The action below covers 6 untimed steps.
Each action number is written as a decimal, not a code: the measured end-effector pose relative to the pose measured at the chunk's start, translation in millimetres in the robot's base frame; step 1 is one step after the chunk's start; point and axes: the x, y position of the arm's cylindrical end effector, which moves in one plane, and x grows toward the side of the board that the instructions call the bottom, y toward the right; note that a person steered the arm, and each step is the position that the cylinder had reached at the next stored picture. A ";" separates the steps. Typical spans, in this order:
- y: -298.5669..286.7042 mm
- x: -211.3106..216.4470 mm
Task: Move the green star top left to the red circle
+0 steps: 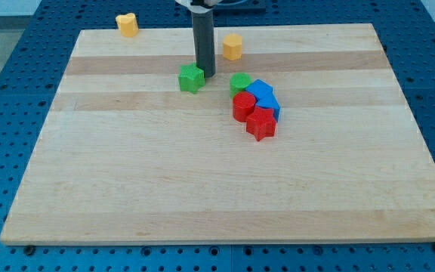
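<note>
The green star [191, 78] lies on the wooden board near the view's top centre. My tip [205, 75] stands right beside it, at its upper right, touching or nearly touching. The red circle [242, 106] sits lower right of the star, in a tight cluster with other blocks. The star is about a block's width to the left of that cluster.
The cluster holds a green circle [240, 82], two blue blocks [263, 95] and a red star [261, 125]. A yellow hexagon [232, 47] sits near the top edge, right of the rod. A yellow heart [127, 25] lies at the board's top left edge. The board [202, 189] rests on a blue pegboard.
</note>
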 end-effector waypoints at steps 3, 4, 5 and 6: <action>-23.3 -41.6; -23.7 -21.9; -28.8 2.6; -42.9 9.9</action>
